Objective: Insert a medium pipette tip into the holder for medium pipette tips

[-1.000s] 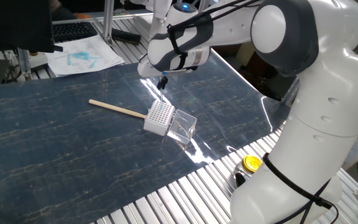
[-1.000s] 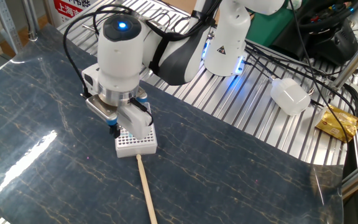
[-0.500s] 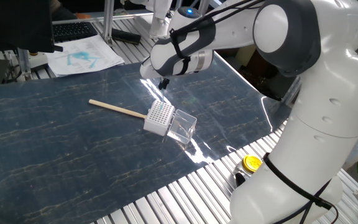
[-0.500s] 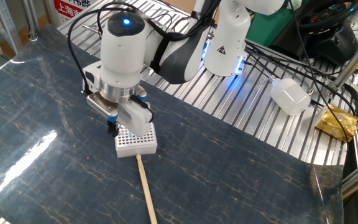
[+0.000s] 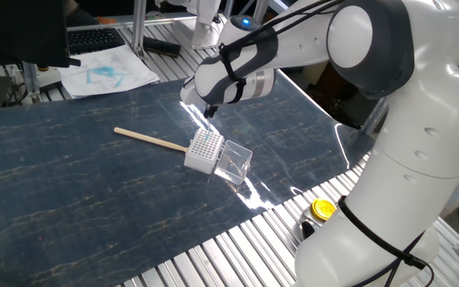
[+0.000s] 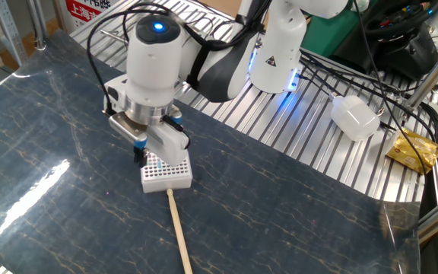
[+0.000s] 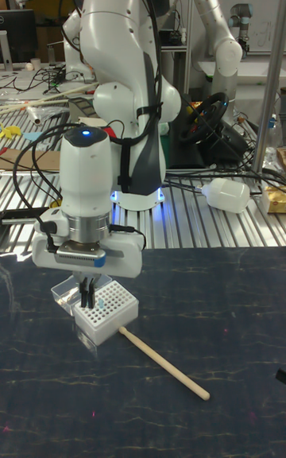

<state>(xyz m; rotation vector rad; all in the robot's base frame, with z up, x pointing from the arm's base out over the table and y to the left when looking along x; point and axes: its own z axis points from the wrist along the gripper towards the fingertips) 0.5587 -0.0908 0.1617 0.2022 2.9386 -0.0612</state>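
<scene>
We see the tool (image 7: pixel 86 296) hanging just above the holder for medium pipette tips (image 7: pixel 106 312), over the edge of its hole grid that lies farthest off in one fixed view. In the tall fixed view its two dark fingers (image 7: pixel 83 294) stand close together with only a thin slit between them, pointing straight down. In one fixed view the tool (image 5: pixel 209 110) shows as a small dark tip above the far side of the holder (image 5: pixel 205 150); in the other fixed view the tool (image 6: pixel 138 156) sits at the left edge of the white box (image 6: pixel 166 174), partly hidden by the arm's own flange. A small light-blue pipette tip shows in the hole grid right beside the fingers. The narrow fingers are closed on something small, but we cannot say what the tool holds, nor whether it touches the grid.

The holder rests on the dark marbled worktop (image 5: pixel 70 175), its lid hinged open and lying flat beside it. A long wooden stick (image 7: pixel 164 363) lies on the worktop with one end touching or just beside the holder's side.
</scene>
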